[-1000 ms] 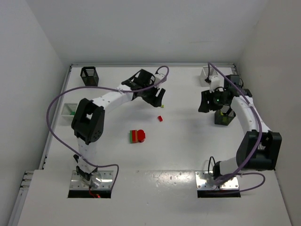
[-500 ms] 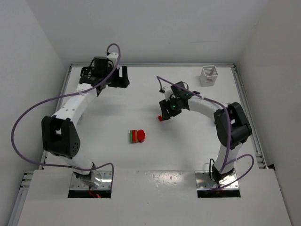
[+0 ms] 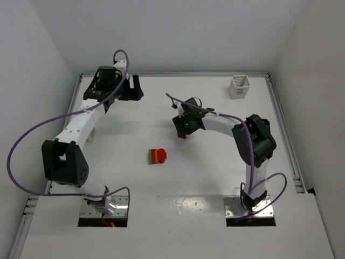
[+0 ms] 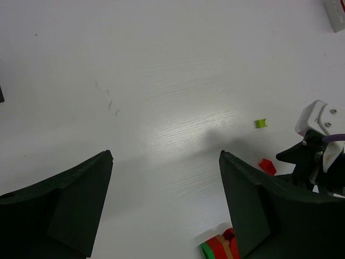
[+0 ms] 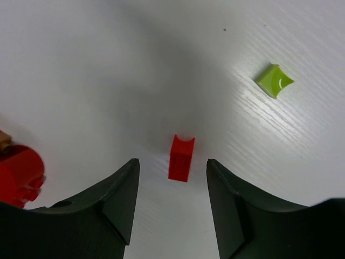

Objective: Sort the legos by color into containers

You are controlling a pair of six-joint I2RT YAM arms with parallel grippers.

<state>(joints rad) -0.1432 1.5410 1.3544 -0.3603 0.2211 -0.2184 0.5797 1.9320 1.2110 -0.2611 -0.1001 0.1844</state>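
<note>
Our right gripper hangs low over the table near its middle, jaws spread and holding nothing. The small red brick lies on the surface right between the fingertips, touching neither. Its long axis runs along the fingers, so we judge a plain squeeze would meet its two long sides. Our left gripper, parted and empty too, sits by the far left corner, well apart from the brick; the right arm is plainly nearer.
</note>
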